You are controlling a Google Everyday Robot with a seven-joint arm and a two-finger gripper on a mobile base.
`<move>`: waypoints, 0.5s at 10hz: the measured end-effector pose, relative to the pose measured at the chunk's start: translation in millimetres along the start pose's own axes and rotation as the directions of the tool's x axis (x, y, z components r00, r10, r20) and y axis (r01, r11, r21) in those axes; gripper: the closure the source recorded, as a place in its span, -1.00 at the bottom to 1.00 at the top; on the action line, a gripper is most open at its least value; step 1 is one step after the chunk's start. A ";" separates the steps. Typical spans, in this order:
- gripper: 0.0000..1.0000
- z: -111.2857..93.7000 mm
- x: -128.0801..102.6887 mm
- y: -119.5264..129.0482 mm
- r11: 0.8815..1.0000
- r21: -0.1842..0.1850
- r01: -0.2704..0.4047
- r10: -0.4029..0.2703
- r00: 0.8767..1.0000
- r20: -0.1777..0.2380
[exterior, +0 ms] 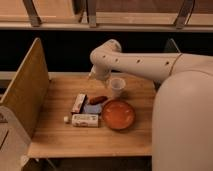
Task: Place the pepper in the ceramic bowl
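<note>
The gripper (93, 76) hangs at the end of the white arm (145, 64) over the far edge of the wooden table (60, 140), about midway along that edge; it is partly open. The pepper (98, 99) lies flat on the table near its middle, on the front-edge side of the gripper and almost straight below it as seen, apart from it and not touched. It lies lengthwise along the table's width, at the far border of a flat blue square (92, 108) (whether it overlaps the square or only meets it is unclear). The pepper is outside the ceramic bowl (118, 114), which sits just beside it, toward the table's front edge and right-hand edge as seen. By count there are one pepper, one ceramic bowl and one blue square. There is also one translucent white cup (117, 86), standing upright near the far edge, just beside the gripper. There is a long white bottle (85, 120) lying parallel to the front edge, and a red-and-white pack (78, 103) on the left-edge side of the pepper. One small white object (66, 119) lies at the white bottle's left end. A tall wooden panel (25, 95) stands along the table's left edge.
</note>
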State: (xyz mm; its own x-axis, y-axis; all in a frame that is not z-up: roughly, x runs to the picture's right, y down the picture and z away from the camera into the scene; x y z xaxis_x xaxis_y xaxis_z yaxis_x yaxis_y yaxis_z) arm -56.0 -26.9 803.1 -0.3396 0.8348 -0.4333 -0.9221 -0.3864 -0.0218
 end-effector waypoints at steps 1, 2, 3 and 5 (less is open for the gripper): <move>-0.30 15.9 3.1 3.6 1.000 0.010 0.010 -0.010 1.000 -0.018; -0.30 28.3 4.4 4.5 1.000 0.021 0.013 -0.013 0.999 -0.031; -0.30 43.8 2.2 0.6 0.999 0.041 0.008 -0.007 0.999 -0.040; -0.30 50.1 -0.7 -3.7 0.998 0.055 -0.003 0.005 0.999 -0.040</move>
State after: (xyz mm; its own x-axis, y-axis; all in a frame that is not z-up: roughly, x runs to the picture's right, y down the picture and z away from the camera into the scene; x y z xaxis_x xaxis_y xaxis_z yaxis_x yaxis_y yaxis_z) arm -61.7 -6.3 848.6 -0.3366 0.8164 -0.4692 -0.9299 -0.3668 0.0290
